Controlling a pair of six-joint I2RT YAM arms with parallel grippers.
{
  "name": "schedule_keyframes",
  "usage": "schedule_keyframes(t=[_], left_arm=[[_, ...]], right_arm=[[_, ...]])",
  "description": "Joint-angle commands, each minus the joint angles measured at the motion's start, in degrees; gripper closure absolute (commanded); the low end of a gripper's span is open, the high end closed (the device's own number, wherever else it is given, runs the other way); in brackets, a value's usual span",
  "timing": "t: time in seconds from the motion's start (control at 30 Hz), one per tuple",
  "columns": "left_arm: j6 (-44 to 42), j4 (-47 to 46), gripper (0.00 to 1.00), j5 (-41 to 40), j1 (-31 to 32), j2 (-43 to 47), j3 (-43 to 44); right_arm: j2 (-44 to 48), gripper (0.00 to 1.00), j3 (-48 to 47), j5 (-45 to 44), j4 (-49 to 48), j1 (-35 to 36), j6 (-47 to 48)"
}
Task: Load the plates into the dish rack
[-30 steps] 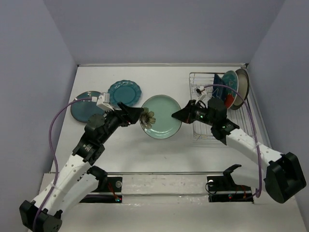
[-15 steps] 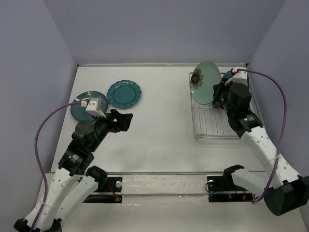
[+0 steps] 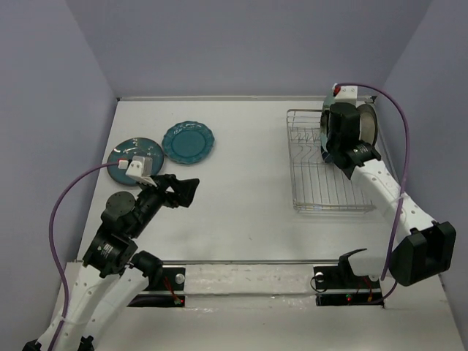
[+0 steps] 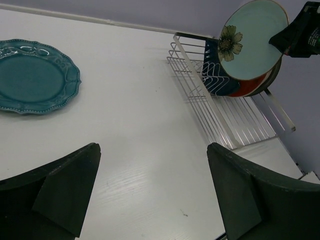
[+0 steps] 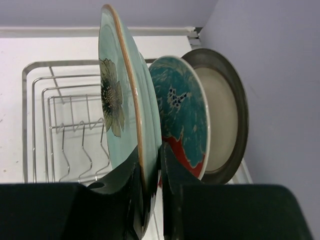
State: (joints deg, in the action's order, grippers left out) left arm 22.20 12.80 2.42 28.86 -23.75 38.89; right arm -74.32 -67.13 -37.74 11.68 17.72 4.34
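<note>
A: Plate count?
B: Six. Four at the dish rack [image 3: 314, 183], two flat on the worktop [image 3: 241, 161]. One rack, two arms.
A: The four, in order?
B: All on edge, bunched at the rack's far right corner. From the open side: mint plate [image 5: 117, 100] with a flower print, dark blue plate [image 4: 223, 82], red and teal plate [image 5: 180, 110], then grey-beige plate [image 5: 222, 125] with a dark rim, nearest the rack's right side. The blue one shows only in the left wrist and top views, a sliver low behind the mint.
A: And the right gripper [image 5: 149, 162]?
B: Clamped on the mint plate's rim, one finger on each face, the plate's edge running up between them. The plate is near upright, flower face turned toward the unfilled prongs. Its bottom edge is hidden behind the fingers, so cannot tell if it sits in a slot.
A: The two on the worktop?
B: The scalloped teal plate [image 3: 188, 142] and the dark teal plate [image 3: 126, 152] lie side by side at the far left, just apart and well away from the rack.
A: And the left gripper [image 4: 152, 165]?
B: Jaws spread wide, nothing between them. It hangs over the worktop near the two flat plates, touching neither. The scalloped one lies ahead and to its left. The dark teal one is partly covered by the wrist in the top view
</note>
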Motion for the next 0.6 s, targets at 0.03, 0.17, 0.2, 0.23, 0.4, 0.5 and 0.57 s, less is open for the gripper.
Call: schedule_keyframes(t=[0.03,0.17,0.2,0.23,0.4,0.5,0.57], left_arm=[[-1.8,-2.08,0.01,2.24,0.14,0.46,-0.49],[-1.81,-2.07,0.01,2.42,0.14,0.63,-0.49],[-1.81,-2.07,0.01,2.42,0.14,0.72,-0.57],[-1.72,-2.07,0.01,2.33,0.14,0.81,-0.57],[-1.63,-2.07,0.01,1.89,0.14,0.63,-0.57],[-1.63,-1.99,0.01,1.8,0.14,0.19,-0.57],[-1.54,-1.9,0.01,1.63,0.14,-0.07,-0.57]], right_arm=[[-0.03,0.93,-5.64,-6.82,-8.78,0.48,5.06],[-4.06,0.93,-4.59,-6.91,-8.96,0.48,5.07],[-4.77,0.93,-4.41,-6.74,-9.04,0.48,4.89],[-5.3,0.93,-4.15,-6.39,-9.13,0.48,4.11],[-7.85,0.93,-3.36,-1.56,-9.31,0.48,0.42],[-8.73,0.93,-2.22,-0.76,-9.31,0.48,-0.64],[-9.78,0.93,-0.82,-0.59,-9.4,0.48,-0.91]])
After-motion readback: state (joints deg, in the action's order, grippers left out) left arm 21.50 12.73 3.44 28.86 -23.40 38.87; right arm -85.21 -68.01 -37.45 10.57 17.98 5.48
